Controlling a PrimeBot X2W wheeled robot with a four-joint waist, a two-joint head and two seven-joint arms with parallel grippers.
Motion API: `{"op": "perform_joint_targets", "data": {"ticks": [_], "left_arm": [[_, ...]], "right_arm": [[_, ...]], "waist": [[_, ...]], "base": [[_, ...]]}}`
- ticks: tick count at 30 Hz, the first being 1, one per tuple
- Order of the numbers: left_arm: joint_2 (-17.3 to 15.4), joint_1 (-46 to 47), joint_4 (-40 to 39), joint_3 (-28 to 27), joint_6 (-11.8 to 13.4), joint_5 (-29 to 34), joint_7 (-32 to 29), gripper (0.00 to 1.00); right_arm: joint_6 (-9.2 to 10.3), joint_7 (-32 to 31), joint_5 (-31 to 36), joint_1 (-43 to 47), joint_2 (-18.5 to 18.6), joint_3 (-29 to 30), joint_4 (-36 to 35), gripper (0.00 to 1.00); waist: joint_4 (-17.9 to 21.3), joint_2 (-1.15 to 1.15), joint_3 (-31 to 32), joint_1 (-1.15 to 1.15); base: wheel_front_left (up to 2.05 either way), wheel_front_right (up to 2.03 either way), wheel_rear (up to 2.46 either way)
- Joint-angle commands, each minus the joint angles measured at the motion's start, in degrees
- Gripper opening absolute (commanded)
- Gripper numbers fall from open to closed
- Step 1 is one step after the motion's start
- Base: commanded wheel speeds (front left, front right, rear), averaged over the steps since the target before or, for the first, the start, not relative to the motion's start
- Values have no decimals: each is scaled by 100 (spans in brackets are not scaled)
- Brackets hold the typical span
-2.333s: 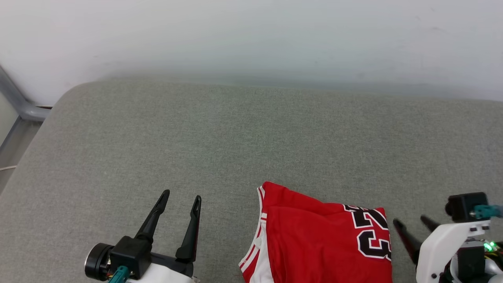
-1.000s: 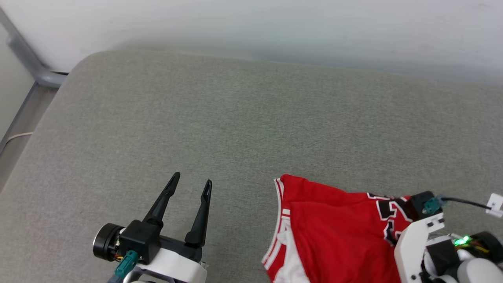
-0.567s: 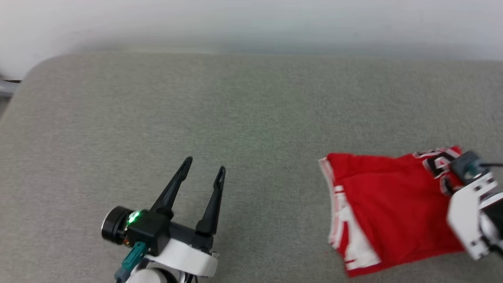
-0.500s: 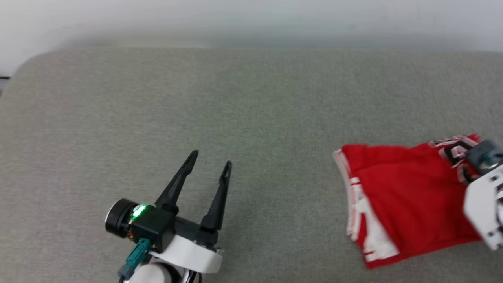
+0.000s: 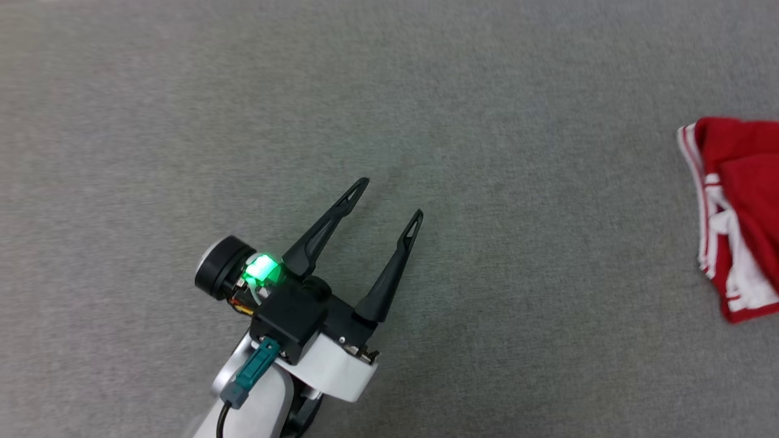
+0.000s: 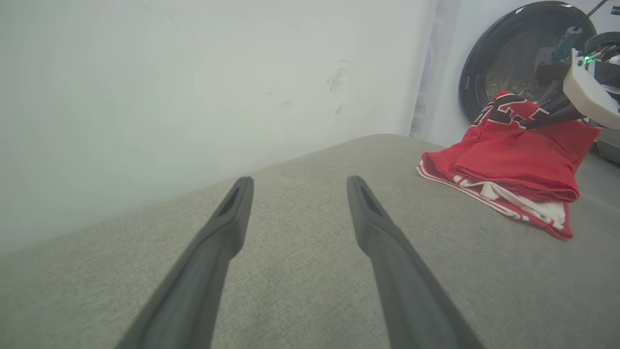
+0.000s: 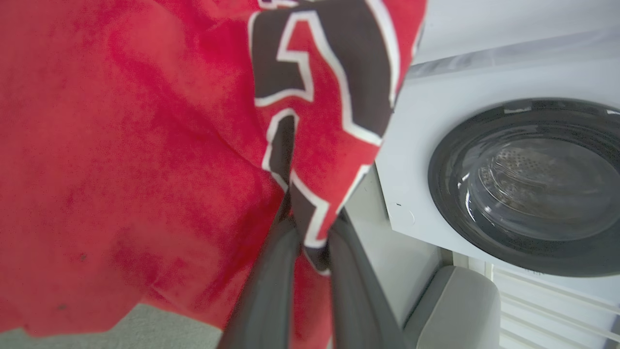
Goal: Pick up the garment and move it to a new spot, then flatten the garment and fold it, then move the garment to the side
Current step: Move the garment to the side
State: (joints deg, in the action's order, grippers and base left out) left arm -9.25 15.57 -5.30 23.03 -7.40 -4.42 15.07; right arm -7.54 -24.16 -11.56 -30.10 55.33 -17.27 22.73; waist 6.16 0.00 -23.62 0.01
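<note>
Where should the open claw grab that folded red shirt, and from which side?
Probably the striped edge of the garment facing the left gripper, where the folded layers stack thick enough to pinch; come in low along the cushion from that side. The right gripper is shut on the lettered corner opposite, so that end is taken.

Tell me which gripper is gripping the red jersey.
The right gripper, shut on the numbered edge of the garment; the left gripper is open, holding nothing, over the grey cushion.
</note>
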Motion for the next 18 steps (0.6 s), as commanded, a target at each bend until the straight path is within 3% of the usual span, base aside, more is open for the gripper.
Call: {"op": "perform_joint_targets", "data": {"ticks": [1, 11, 18], "left_arm": [[-42, 124, -23, 15, -10, 53, 12, 100], [-168, 556, -321, 135, -10, 184, 12, 100], [-230, 748, -536, 202, -10, 224, 12, 100]], "right_arm": [[11, 156, 60, -166, 40, 46, 165, 0], [11, 1089, 414, -1113, -389, 552, 1493, 0], [11, 1298, 832, -1605, -701, 926, 2061, 0]], "waist": [[224, 0, -266, -1], [429, 0, -900, -1], [338, 0, -1243, -1]], "base": [[0, 0, 0], [0, 0, 0], [0, 0, 0]]}}
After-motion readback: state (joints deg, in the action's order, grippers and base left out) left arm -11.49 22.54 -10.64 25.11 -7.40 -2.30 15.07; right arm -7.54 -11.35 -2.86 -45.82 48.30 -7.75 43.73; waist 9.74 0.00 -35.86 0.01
